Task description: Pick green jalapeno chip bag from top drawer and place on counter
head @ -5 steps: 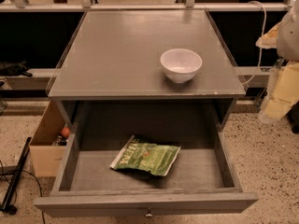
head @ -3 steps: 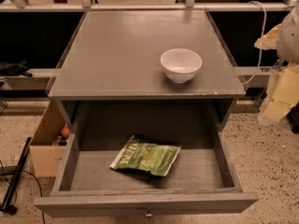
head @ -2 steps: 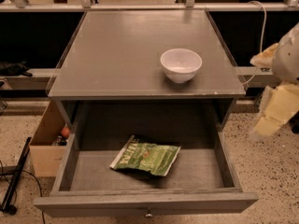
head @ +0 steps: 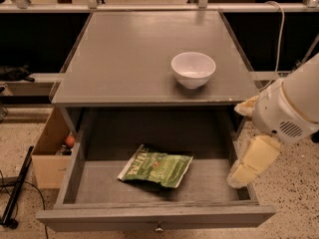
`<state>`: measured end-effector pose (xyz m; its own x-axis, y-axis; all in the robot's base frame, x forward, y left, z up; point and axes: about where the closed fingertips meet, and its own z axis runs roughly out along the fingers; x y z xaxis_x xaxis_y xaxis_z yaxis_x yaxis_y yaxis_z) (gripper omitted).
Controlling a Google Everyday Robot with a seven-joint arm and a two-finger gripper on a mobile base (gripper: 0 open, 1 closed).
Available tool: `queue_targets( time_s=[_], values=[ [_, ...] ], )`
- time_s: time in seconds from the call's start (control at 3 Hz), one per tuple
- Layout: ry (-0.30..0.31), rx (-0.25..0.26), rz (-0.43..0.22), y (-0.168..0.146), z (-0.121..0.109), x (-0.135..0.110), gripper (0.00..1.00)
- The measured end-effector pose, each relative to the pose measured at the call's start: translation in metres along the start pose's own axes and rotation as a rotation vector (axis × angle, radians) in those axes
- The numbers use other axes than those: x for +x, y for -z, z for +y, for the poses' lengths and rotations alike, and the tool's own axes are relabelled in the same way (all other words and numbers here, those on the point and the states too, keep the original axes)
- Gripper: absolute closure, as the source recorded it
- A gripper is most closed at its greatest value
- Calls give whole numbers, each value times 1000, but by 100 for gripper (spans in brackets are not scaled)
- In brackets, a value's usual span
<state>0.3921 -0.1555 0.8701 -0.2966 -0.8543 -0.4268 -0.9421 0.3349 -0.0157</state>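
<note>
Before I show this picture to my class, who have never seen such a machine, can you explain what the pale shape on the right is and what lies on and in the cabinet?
The pale shape is a robot's arm. A single camera looks down on the cabinet from the front. The arm's gripper hangs at the right edge of the open top drawer, apart from the green jalapeno chip bag, which lies flat on the drawer floor. A white bowl stands on the grey counter. A brown cardboard box sits on the floor at the left.

White bowl (head: pixel 193 68), upright — brown cardboard box (head: pixel 47 159) at left, black pole (head: pixel 16 193) beside
</note>
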Motion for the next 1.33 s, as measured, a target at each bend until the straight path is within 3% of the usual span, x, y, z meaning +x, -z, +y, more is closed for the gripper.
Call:
queue_targets(
  time_s=[0.33,0.67,1.33],
  values=[
    [-7,-27,-13,-43,3,-2,0],
    [-7,-26,-14,-42,3,-2,0],
    [-113,61,-158,-61,-1,-12,0]
  ],
)
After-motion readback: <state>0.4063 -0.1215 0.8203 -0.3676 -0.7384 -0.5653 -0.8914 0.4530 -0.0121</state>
